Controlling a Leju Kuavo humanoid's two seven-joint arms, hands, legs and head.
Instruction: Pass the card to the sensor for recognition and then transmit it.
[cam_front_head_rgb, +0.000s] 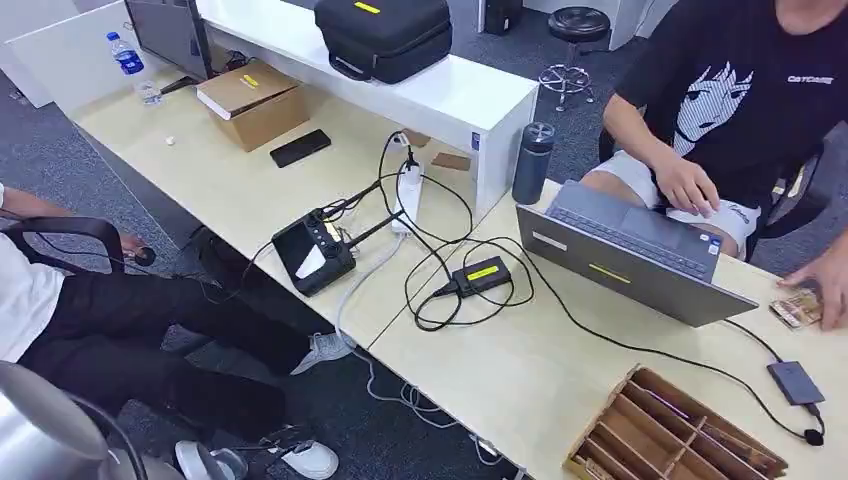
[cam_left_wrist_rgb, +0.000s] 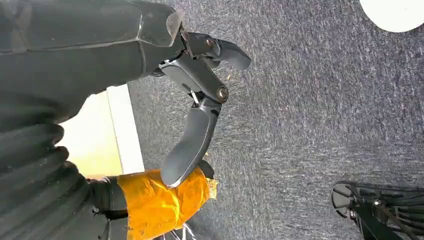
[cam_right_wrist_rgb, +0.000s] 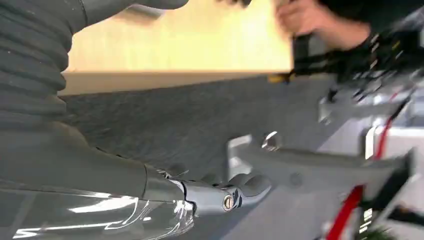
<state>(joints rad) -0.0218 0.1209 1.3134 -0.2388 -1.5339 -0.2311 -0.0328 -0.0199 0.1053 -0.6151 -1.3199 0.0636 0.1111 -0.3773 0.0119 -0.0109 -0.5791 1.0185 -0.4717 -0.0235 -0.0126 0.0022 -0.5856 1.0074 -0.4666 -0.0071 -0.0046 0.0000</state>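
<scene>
A small stack of cards (cam_front_head_rgb: 797, 308) lies at the table's far right edge, under a person's hand (cam_front_head_rgb: 828, 280). The card sensor (cam_front_head_rgb: 796, 382), a flat black box on a cable, sits on the table near the front right. Low at my side, my left hand (cam_left_wrist_rgb: 200, 100) hangs over grey carpet, fingers apart and holding nothing. My right hand (cam_right_wrist_rgb: 225, 196) also hangs low, below the table's edge (cam_right_wrist_rgb: 175, 80), with nothing in it. A silver part of my left arm (cam_front_head_rgb: 40, 430) shows in the bottom left of the head view.
A grey laptop (cam_front_head_rgb: 630, 255) stands open before a seated person (cam_front_head_rgb: 740, 90). A wooden divider tray (cam_front_head_rgb: 680, 430) sits at the front right. Cables, a black box with a yellow label (cam_front_head_rgb: 481, 274), a controller (cam_front_head_rgb: 315, 250) and a dark bottle (cam_front_head_rgb: 532, 162) crowd the middle. Another person (cam_front_head_rgb: 60, 300) sits on the left.
</scene>
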